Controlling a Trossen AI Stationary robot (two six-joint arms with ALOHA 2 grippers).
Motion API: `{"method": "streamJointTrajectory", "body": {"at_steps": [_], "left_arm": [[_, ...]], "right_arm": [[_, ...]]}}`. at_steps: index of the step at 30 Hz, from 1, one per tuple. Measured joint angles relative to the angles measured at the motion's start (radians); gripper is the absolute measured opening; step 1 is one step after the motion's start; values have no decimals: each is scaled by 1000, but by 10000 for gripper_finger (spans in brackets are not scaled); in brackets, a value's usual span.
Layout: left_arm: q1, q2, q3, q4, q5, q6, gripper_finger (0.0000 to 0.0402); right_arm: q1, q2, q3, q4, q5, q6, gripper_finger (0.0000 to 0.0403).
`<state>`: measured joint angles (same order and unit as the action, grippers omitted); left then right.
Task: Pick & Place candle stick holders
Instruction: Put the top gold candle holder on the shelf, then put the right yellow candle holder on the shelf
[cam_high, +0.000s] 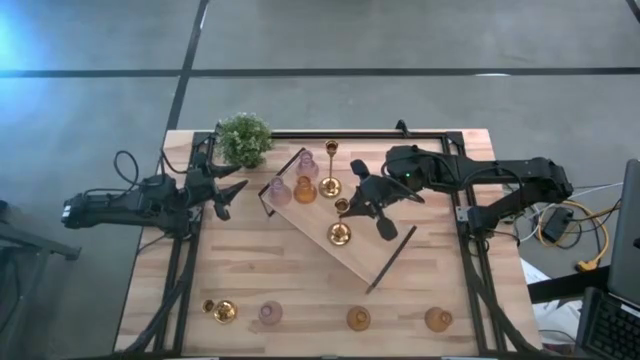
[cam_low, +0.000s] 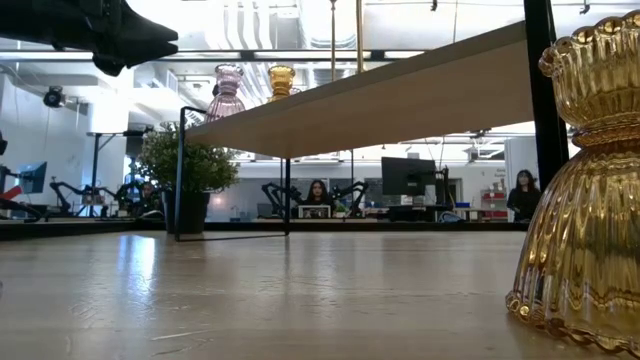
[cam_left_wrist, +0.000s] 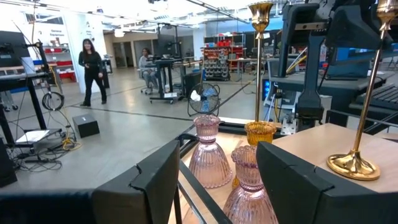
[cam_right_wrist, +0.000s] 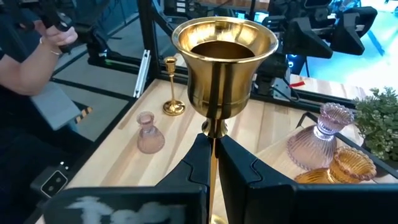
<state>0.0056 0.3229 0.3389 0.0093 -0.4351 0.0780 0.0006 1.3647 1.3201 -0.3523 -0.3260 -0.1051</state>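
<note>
The long light-wood tray with black wire handles (cam_high: 372, 255) lay slantwise across the middle of the pale plank table (cam_high: 280, 280), and from table height it showed as a raised shelf, which is presumably why the holders were being gathered onto it. At the far corner stood the green potted plant (cam_high: 244, 138), clear of the work.

The dark right arm reached in over the tray, and its right gripper (cam_right_wrist: 212, 163) was closed tight on the thin stem of a shiny gold candle stick holder (cam_right_wrist: 224, 59), just under the flared cup. I judged the grip sat high on the stem so the round base could hang free and meet the tray first. The holder's long axis ran straight up and down, cup mouth pointing upward, base in sight below the fingers. From above, this holder (cam_high: 343, 207) was over the tray's middle, close by another gold one with a round base (cam_high: 339, 234).

The left gripper (cam_left_wrist: 221, 180) waited at the tray's far end beside the plant, fingers spread apart and holding nothing, aimed at two pale pink ribbed glass holders (cam_left_wrist: 208, 152) and a squat amber glass one (cam_left_wrist: 260, 133) already standing on the tray.

Along the near edge of the table more remained upright: a gold one (cam_high: 222, 311), a pink one (cam_high: 270, 313) and two amber ones (cam_high: 359, 319).
</note>
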Motion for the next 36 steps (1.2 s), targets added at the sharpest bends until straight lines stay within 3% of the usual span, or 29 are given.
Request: {"method": "streamJointTrajectory", "body": {"at_steps": [13,28,33,36], "left_arm": [[0,0,0,-1,0,0,218],[0,0,0,-3,0,0,218],[0,0,0,-10,0,0,218],[0,0,0,-11,0,0,218]], "right_arm": [[-5,0,0,-1,2,24,15],[-9,-4,4,37,13,77,106],[-14,-7,34,-56,20,68,142],[-18,-17,62,-167,95,43,158]]}}
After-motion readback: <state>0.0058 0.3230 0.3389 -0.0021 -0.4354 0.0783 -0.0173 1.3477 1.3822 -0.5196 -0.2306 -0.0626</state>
